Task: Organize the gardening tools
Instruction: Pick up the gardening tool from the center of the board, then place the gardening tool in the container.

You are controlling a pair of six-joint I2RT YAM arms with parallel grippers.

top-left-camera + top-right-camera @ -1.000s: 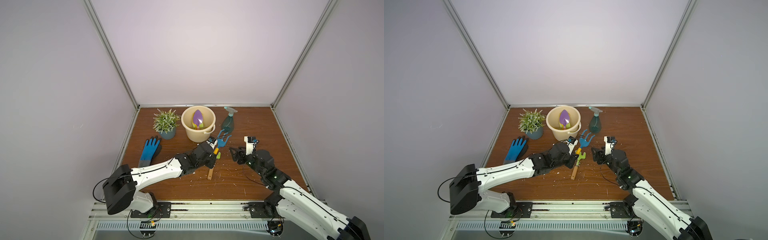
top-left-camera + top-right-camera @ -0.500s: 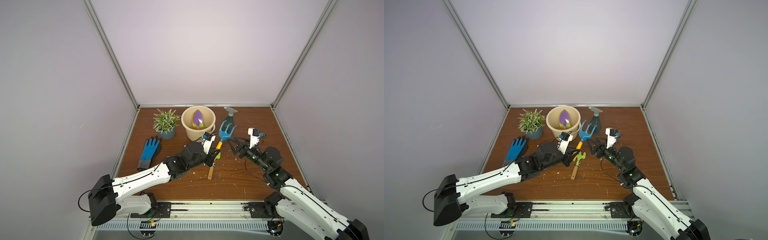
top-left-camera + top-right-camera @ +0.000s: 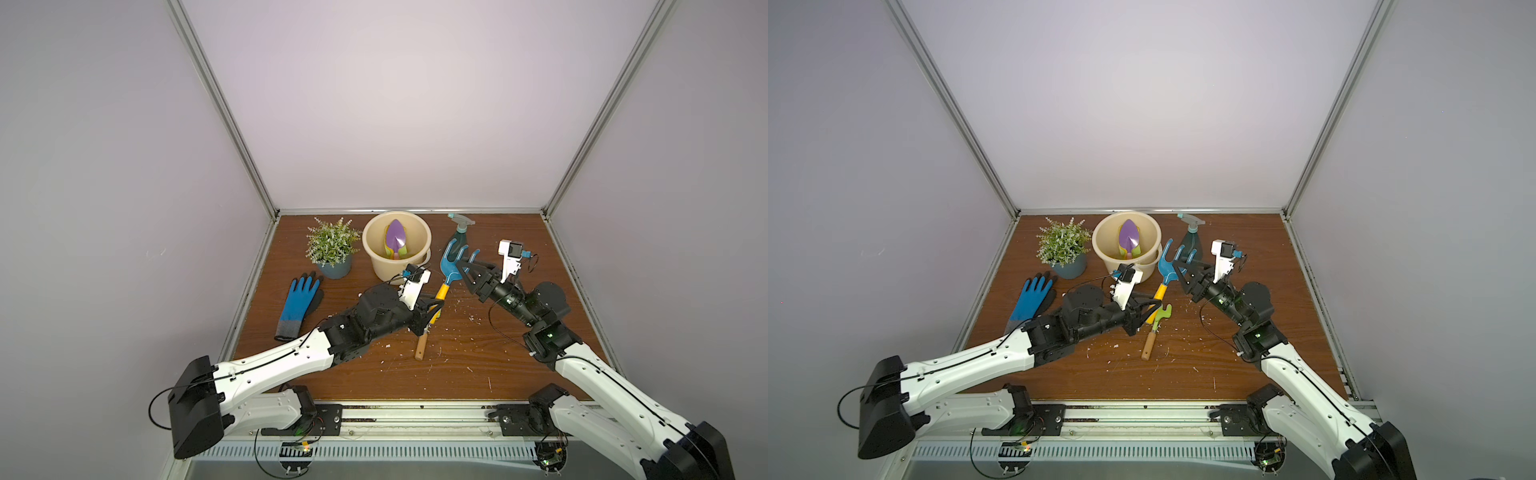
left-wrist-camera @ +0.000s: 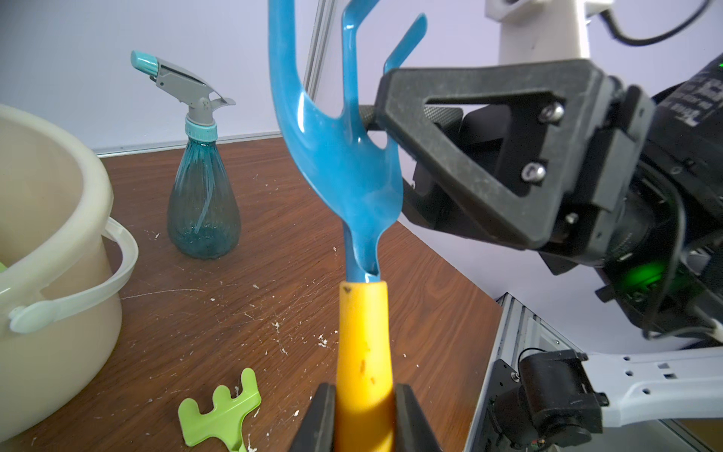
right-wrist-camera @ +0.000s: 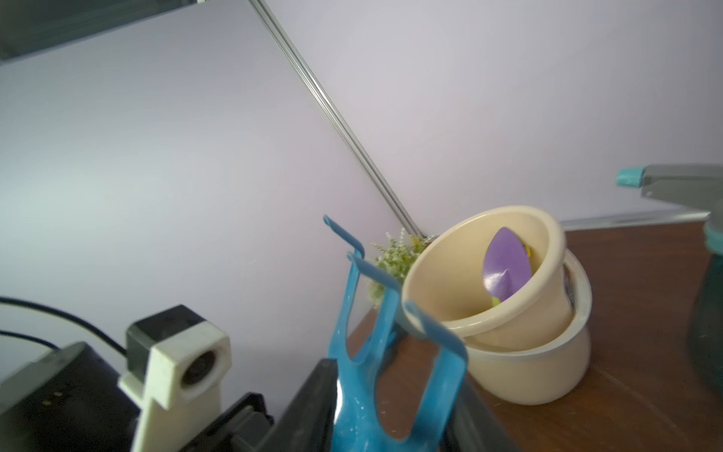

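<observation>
Blue rake — left claw grips handle, right claw pinches head.

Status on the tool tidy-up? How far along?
Done: purple trowel sits in the bucket. In hand: blue rake, left fingers clamped on its yellow handle, right fingers bracketing its head, grip unclear. Remaining: lime-green rake lying on the table, spray bottle standing.

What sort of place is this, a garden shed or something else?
Probably a robot test booth, not a shed: bare pale walls box in a small wooden table, two robot arms are mounted on a rail at its front, and the bucket and spray bottle look like props.
</observation>
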